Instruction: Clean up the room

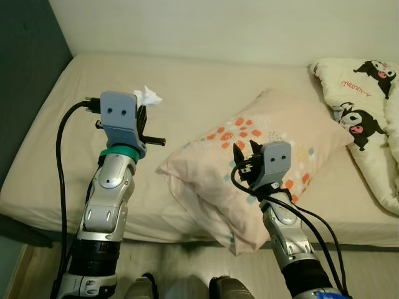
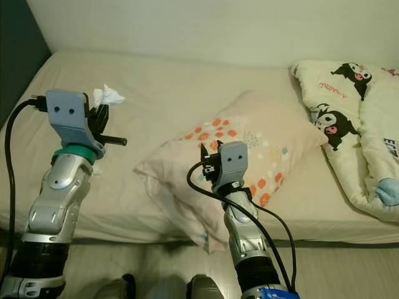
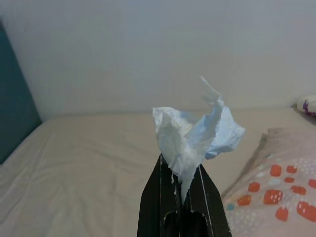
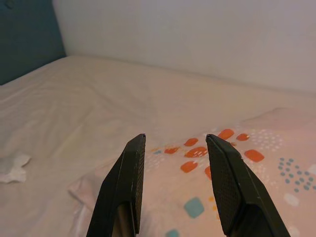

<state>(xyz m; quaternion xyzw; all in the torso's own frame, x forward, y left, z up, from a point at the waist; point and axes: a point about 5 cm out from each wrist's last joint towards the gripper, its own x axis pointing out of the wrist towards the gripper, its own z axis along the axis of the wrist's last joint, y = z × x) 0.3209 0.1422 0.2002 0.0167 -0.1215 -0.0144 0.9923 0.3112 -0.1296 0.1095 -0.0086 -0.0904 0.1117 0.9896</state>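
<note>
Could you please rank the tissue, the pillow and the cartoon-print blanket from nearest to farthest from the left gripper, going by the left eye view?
1. Tissue: pinched in the left gripper itself.
2. Pillow: mid-bed, toward the robot's right, under the open right gripper.
3. Cartoon-print blanket: far right of the bed.

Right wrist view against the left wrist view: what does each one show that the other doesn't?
Right wrist: the open right gripper above the pillow. Left wrist: the left gripper shut on a crumpled tissue, held up off the bed. Both: the beige bed, the patterned pillow, the pale wall and dark headboard.
</note>
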